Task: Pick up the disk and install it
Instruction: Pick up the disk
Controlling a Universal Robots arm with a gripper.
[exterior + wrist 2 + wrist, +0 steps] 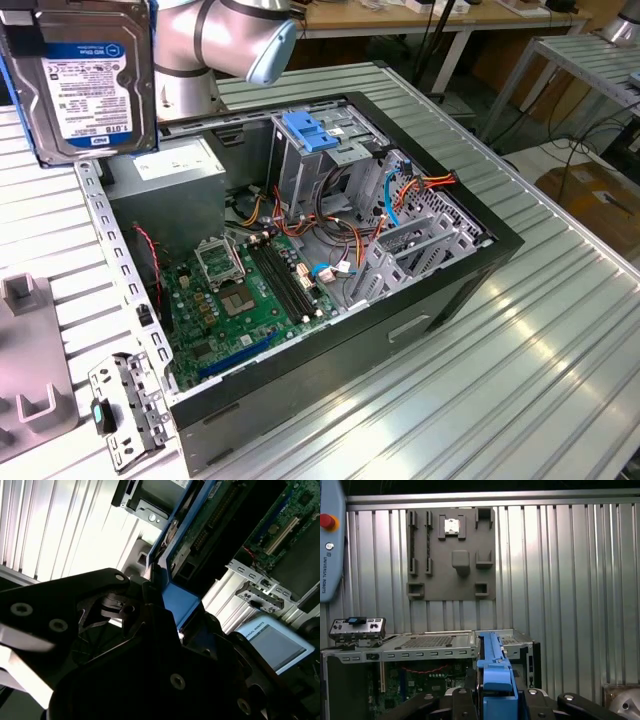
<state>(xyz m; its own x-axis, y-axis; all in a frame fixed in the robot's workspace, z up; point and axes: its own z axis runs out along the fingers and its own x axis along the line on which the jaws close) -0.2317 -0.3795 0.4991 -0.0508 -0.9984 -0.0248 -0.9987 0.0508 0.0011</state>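
The disk (pixel 90 80) hangs in the air at the exterior view's upper left, label side showing, with its blue carrier around it. It is above the table and beside the open computer case (pixel 470 270). In the first wrist view the disk (pixel 495 665) stands edge-on, its rounded blue end gripped between the black fingers of my gripper (pixel 496 696). The second wrist view has the gripper (pixel 172 615) shut on the blue carrier of the disk (pixel 184 602), with the case's boards beyond it.
Inside the case lie the green motherboard (pixel 240 300), a tall grey cage topped by a blue latch plate (pixel 312 132), cables and a grey power supply (pixel 165 175). A grey fixture plate (pixel 451 552) lies on the ribbed table. A teach pendant (pixel 330 540) sits past it.
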